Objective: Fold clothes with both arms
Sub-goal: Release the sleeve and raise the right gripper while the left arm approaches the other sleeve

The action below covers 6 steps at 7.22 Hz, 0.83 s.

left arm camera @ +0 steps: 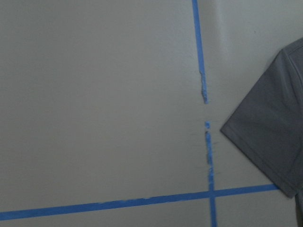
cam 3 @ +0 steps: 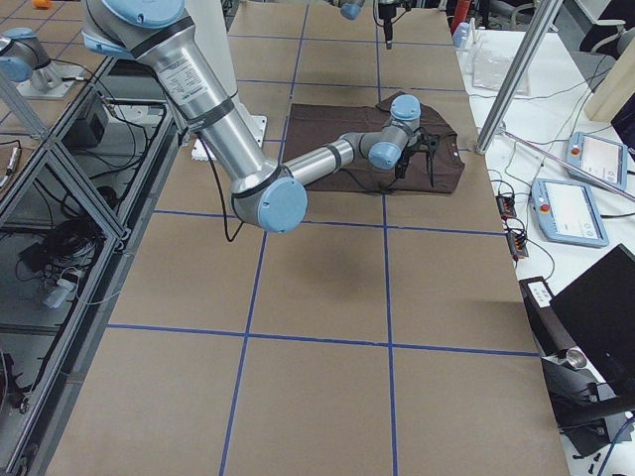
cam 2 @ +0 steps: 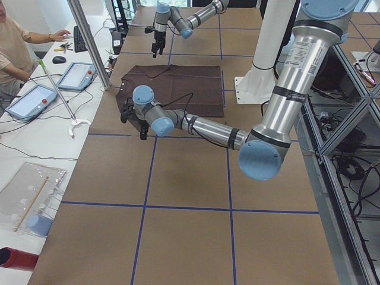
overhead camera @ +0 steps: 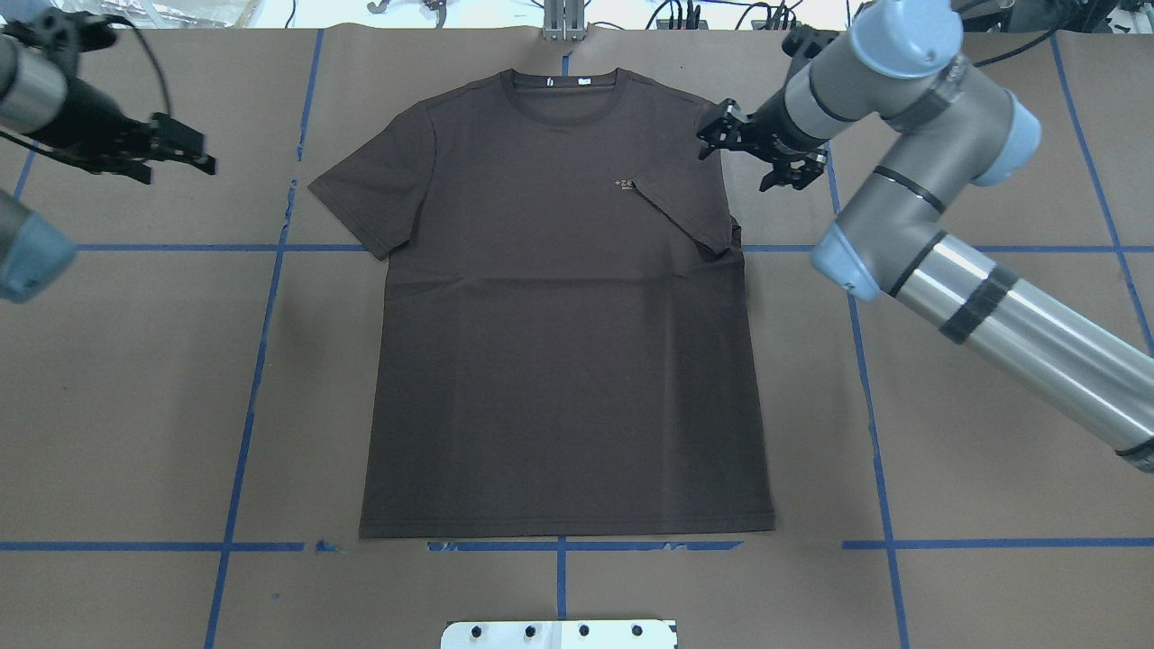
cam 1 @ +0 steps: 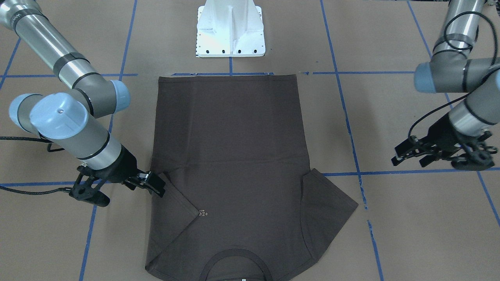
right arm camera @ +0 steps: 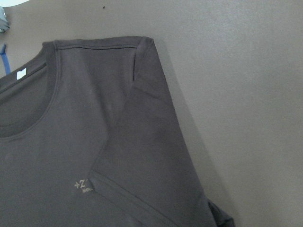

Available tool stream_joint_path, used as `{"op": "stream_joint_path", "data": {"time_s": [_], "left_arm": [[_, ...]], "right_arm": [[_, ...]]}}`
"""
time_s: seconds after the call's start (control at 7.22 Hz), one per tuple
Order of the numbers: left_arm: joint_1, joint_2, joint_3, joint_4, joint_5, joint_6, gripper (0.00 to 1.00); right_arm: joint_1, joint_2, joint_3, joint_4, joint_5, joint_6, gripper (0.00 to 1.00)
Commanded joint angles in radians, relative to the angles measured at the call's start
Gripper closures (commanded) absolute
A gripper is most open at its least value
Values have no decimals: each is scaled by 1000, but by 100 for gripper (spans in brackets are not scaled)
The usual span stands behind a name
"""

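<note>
The dark brown T-shirt (overhead camera: 559, 361) lies flat on the brown table, with its ribbed collar (overhead camera: 563, 86) at the far edge and white neck tags (overhead camera: 581, 81). One sleeve (overhead camera: 690, 216) is folded in over the chest, next to the pale lettering (overhead camera: 624, 185). The other sleeve (overhead camera: 370, 194) lies spread out. My right gripper (overhead camera: 712, 131) is open and empty, just above the shoulder by the folded sleeve; it also shows in the front-facing view (cam 1: 158, 187). My left gripper (overhead camera: 206, 153) is open and empty, well off the spread sleeve's side, and shows in the front-facing view (cam 1: 395, 155).
The white pedestal base (cam 1: 230, 35) stands at the robot's side of the table, just past the shirt's hem. Blue tape lines (overhead camera: 261, 361) grid the brown table. An operator (cam 2: 12, 47) with tablets sits beyond the far edge, near a metal pole (cam 2: 89, 41).
</note>
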Motion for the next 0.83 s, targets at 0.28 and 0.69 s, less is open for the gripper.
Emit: {"op": "stream_joint_path", "data": {"time_s": [0.28,0.69], "left_arm": [[139,-196,223,1,194,-169,7],[178,-241,314,-33,271,-167,11]], "right_arm": [[88,-139,84,2,139,-141,0],[92,-160,105,1,130,-143,0]]}}
